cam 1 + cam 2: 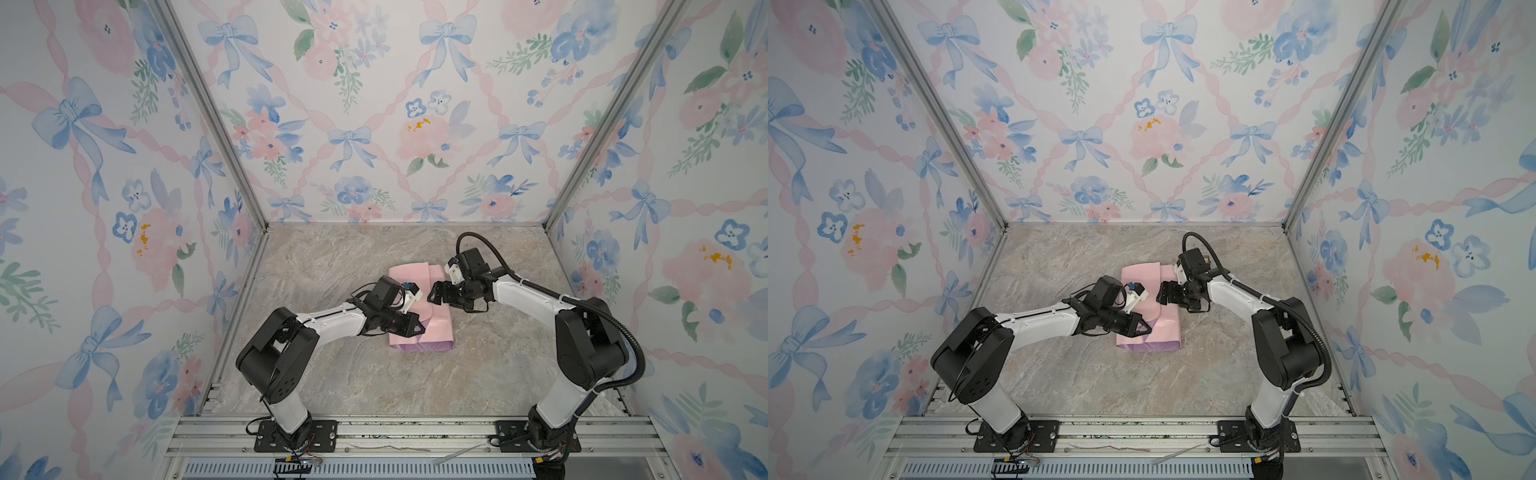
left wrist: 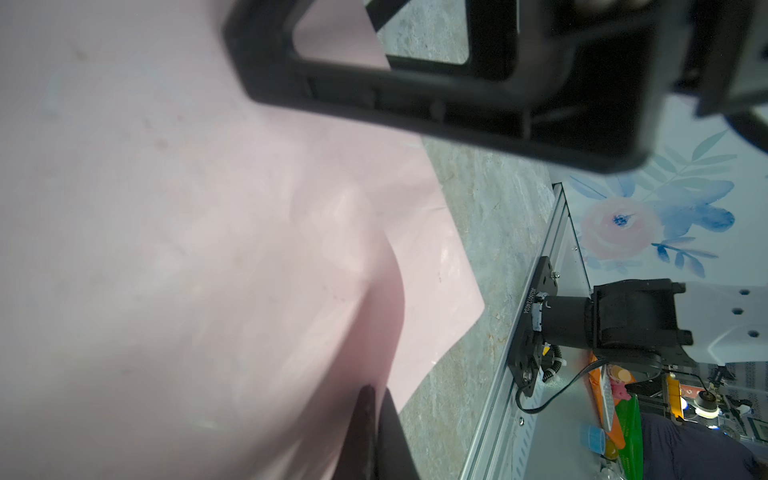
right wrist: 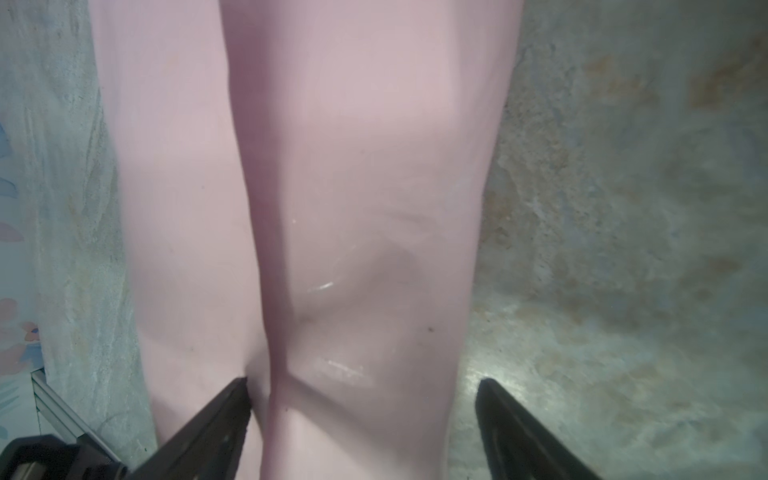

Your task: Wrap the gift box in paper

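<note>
We judge the wrap about halfway: the paper (image 1: 438, 328), pink side out, covers the unseen gift box at table centre, its 12 and 6 o'clock ends unfinished, while the left gripper (image 1: 419, 328) sits closed at the seam and the right gripper (image 1: 432, 294) hangs open above.

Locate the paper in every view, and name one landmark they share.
In a top view: paper, a folded pink bundle, mid-table.
In a top view: paper at the same mid-table spot.
Left wrist: pink paper fills most of the picture.
Right wrist: paper forms a broad pink band through the centre.
Shared landmark: marble table.
</note>
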Robot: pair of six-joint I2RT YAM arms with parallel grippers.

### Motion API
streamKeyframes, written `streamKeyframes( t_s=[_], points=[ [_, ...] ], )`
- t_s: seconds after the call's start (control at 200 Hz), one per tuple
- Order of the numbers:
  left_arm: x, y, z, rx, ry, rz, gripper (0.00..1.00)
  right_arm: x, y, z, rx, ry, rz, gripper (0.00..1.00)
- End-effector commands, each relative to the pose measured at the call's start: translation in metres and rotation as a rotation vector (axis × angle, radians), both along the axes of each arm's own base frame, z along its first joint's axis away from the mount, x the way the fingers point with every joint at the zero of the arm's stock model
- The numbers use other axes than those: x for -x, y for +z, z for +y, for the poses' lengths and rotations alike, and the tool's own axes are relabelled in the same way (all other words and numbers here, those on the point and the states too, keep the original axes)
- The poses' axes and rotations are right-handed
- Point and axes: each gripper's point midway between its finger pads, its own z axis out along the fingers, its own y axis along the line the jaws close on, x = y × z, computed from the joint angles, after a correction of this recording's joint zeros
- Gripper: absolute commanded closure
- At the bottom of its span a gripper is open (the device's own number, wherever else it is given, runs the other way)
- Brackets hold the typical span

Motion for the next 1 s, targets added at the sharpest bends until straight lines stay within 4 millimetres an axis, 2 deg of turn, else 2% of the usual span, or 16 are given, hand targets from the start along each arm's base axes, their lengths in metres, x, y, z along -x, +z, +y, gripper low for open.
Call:
streamKeyframes(
  t_s=[0.0,0.095,0.14,0.17,0.255,0.335,0.46,0.555,0.61,0.69,0.81,0.995],
  points=[
    [0.0,0.004,-0.004,-0.002,-0.026,-0.005,1.0,-0.003,-0.001,0.004,0.015,0.016,0.006,0.19],
    [-0.003,0.014,-0.006,0.012,-0.016,-0.011,0.8,0.0,-0.01,-0.001,0.049,0.009,0.029,0.27],
    [-0.005,0.023,-0.006,0.025,-0.003,-0.018,0.6,0.002,-0.013,-0.003,0.057,0.007,0.038,0.29],
    [-0.007,0.029,-0.007,0.034,0.011,-0.022,0.56,0.003,-0.015,-0.003,0.059,0.005,0.042,0.31],
    [-0.017,0.046,-0.002,0.054,0.075,-0.029,0.51,0.005,-0.017,-0.004,0.056,0.002,0.049,0.32],
    [-0.033,0.054,0.016,0.053,0.198,-0.013,0.47,0.005,-0.017,-0.003,0.053,0.003,0.049,0.32],
    [-0.061,0.055,0.068,0.029,0.45,0.004,0.45,0.006,-0.017,-0.003,0.052,0.006,0.051,0.33],
    [-0.071,0.044,0.108,-0.006,0.595,0.012,0.41,0.005,-0.013,-0.001,0.045,0.007,0.043,0.33],
    [-0.073,0.036,0.122,-0.017,0.637,0.028,0.37,0.006,-0.013,0.0,0.042,0.01,0.044,0.33],
    [-0.073,0.027,0.126,-0.026,0.64,0.052,0.34,0.006,-0.011,0.002,0.038,0.012,0.041,0.33],
    [-0.074,0.017,0.117,-0.01,0.608,0.092,0.32,0.007,-0.009,0.004,0.033,0.015,0.037,0.33],
    [-0.083,0.013,0.106,0.036,0.598,0.09,0.31,0.007,-0.009,0.005,0.029,0.012,0.037,0.33]
  ],
)
